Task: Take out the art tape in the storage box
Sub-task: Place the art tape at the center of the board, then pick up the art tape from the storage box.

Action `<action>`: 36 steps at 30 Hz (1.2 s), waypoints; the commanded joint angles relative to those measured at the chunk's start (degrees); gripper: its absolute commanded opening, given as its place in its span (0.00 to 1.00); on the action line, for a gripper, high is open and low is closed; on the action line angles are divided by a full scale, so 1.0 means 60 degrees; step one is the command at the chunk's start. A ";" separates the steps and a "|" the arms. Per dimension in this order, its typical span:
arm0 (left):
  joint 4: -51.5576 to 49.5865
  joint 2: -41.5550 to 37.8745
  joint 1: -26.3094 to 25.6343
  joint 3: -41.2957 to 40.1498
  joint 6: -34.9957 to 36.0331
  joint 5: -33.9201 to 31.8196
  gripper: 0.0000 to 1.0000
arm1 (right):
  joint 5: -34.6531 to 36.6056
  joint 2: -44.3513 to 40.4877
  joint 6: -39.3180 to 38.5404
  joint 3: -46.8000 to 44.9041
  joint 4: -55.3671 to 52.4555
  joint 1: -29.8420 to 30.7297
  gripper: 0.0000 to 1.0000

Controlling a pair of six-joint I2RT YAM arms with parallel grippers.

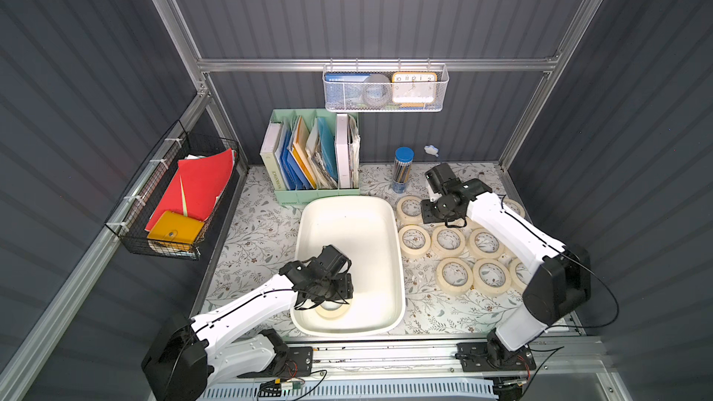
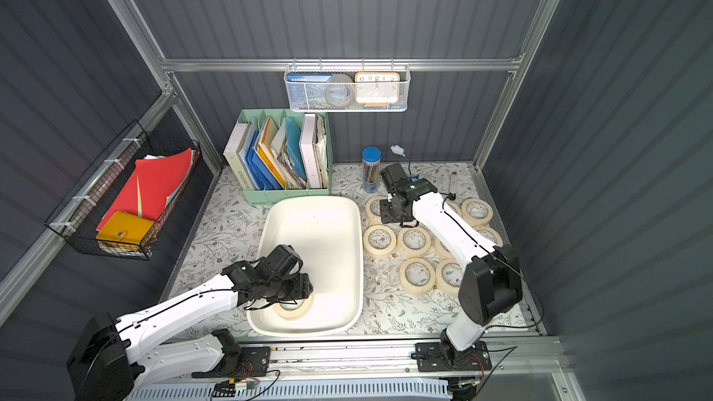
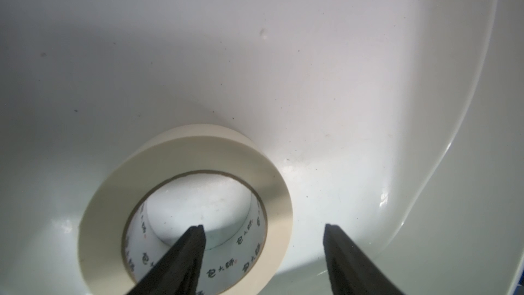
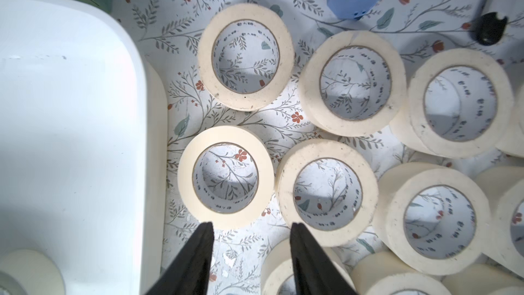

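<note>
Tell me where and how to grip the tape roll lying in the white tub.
Pinch the tape roll across its ring wall from above, one finger inside the core, one outside. It lies flat on the storage box floor, hole up; the open left gripper straddles that wall.

Lower centre in both top views, the left arm's wrist (image 1: 322, 270) covers half the art tape roll (image 1: 335, 312) in the storage box (image 1: 359, 233). The left claw (image 3: 263, 225) is partly hidden there, its fingers (image 3: 181, 259) clipped by the wrist view's edge, roll too. Right of frame, the right arm (image 2: 443, 217) partly masks several rolls (image 2: 439, 278) on the table (image 2: 216, 233).
</note>
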 commanded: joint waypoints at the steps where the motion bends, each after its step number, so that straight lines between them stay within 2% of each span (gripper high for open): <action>1: 0.0436 0.0460 -0.0059 -0.0110 0.0021 0.0300 0.70 | -0.0212 -0.0394 0.0269 -0.0451 -0.0627 0.0093 0.50; 5: 0.0943 0.1045 -0.0134 -0.0232 0.0122 0.0558 0.67 | -0.0213 -0.0889 0.0428 -0.0879 -0.0625 0.0089 0.50; 8: 0.1295 0.1536 -0.0188 -0.0344 0.0209 0.0710 0.61 | -0.0330 -0.1144 0.0538 -0.1171 -0.0567 0.0092 0.50; 16: 0.1513 0.1726 -0.0217 -0.0062 0.0282 0.0703 0.20 | -0.0890 -0.1725 0.0758 -0.1669 -0.0436 0.0097 0.50; 20: 0.1456 0.1314 -0.0212 0.0430 0.0283 0.0630 0.08 | -0.1400 -0.2034 0.0892 -0.1914 -0.0233 0.0093 0.50; 23: 0.1597 0.0870 -0.0222 0.1026 0.0504 0.0790 0.01 | -0.2212 -0.2216 0.0980 -0.2222 0.0128 0.0091 0.50; 29: 0.2361 0.0220 -0.0203 0.2057 0.0510 0.1117 0.00 | -0.4545 -0.2443 0.1294 -0.2874 0.1314 0.0093 0.50; 32: 0.3721 -0.0265 -0.0083 0.1962 0.0355 0.1577 0.00 | -0.5581 -0.2582 0.1681 -0.3305 0.2223 0.0093 0.50; 36: 0.6443 -0.0993 0.0325 0.1174 -0.0208 0.2733 0.00 | -0.6561 -0.2620 0.2240 -0.3875 0.3740 0.0075 0.51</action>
